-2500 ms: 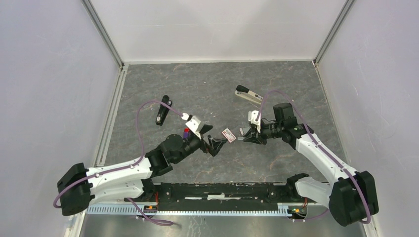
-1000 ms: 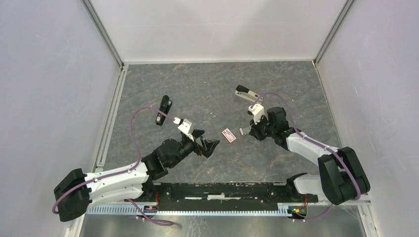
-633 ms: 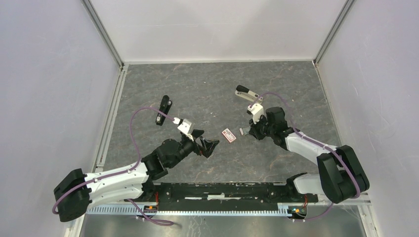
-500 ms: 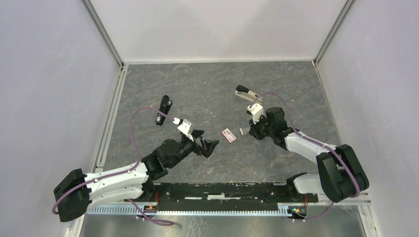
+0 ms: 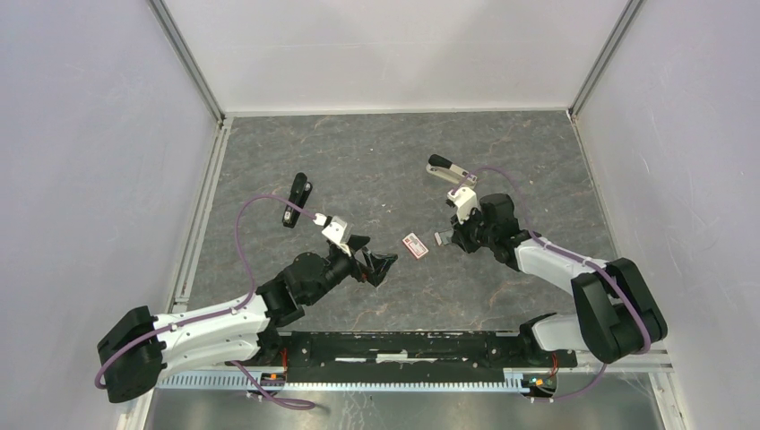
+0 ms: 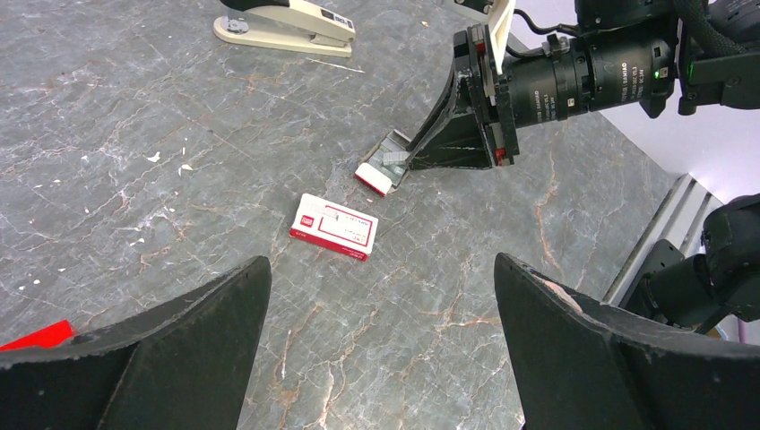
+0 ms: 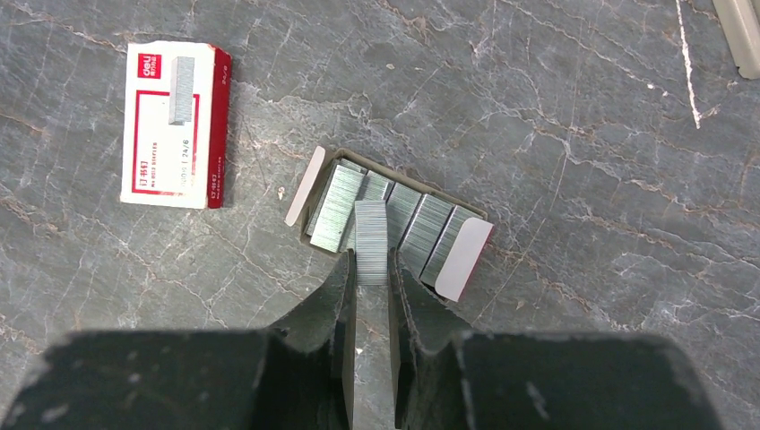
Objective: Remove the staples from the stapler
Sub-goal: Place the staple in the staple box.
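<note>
Two right fingers (image 7: 327, 305) pinch a staple strip (image 7: 370, 242), left fingers (image 6: 179, 340) spread; black-topped stapler (image 6: 287, 18) seemingly closed.

Grey marbled tabletop (image 5: 358, 152) enclosed by plain white walls (image 5: 394, 54).

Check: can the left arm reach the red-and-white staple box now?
Probably yes. The left end effector is open, and the staple box lies ahead of it on bare table. The right end effector holds a staple strip over the tray beside it, not over the box.

stapler (image 5: 448, 170) apart, beyond right tool (image 5: 446, 239)
</note>
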Controlling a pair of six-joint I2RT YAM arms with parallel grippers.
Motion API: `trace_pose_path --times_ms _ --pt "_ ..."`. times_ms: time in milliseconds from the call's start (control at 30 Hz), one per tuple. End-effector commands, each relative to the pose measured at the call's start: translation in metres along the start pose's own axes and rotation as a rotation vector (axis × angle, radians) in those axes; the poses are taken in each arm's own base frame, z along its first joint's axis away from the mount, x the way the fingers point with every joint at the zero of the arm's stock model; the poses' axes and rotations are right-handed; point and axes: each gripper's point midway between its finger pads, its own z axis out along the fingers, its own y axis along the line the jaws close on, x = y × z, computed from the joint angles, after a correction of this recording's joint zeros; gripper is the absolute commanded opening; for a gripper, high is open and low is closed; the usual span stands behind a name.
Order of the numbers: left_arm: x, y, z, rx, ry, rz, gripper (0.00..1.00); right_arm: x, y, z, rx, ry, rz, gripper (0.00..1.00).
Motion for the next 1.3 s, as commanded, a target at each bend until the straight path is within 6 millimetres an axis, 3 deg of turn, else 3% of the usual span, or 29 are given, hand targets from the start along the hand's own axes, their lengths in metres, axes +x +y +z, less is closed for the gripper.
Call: trace_pose_path --times_ms 0,1267 --pt "-0.0132 -0.0004 0.0004 -0.007 -0.057 -0.057 1.0 -0.0284 -0.0078 0.0026 0.03 -0.069 -0.013 0.15" --pt "-0.0126 0.0013 0.0001 -0.004 -0.06 -0.058 1.0 -0.0278 -0.0097 0.0071 0.055 -0.058 -0.025 0.19"
